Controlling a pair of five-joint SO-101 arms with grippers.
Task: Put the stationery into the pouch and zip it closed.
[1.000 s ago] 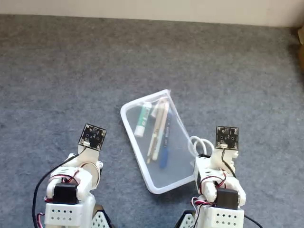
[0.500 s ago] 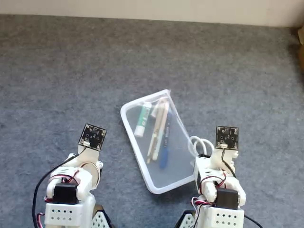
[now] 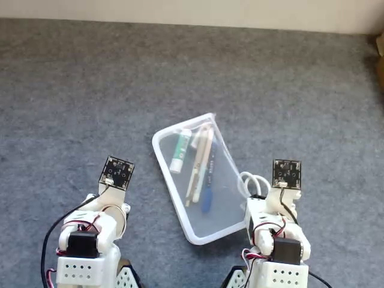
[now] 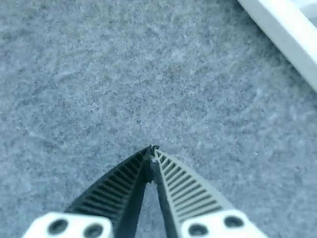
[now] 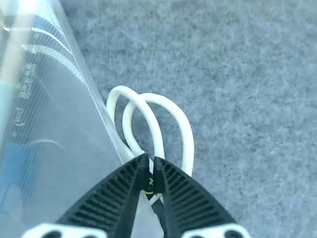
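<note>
Lying slanted on the grey carpet between the two arms in the high view, the clear pouch holds the stationery, with a white cord loop at its edge next to the right arm. The left wrist view has the left gripper over bare carpet, fingers together on nothing, apart from the pouch's rim; the right wrist view has the right gripper with tips together at the loop's foot, though whether they pinch it I cannot tell
</note>
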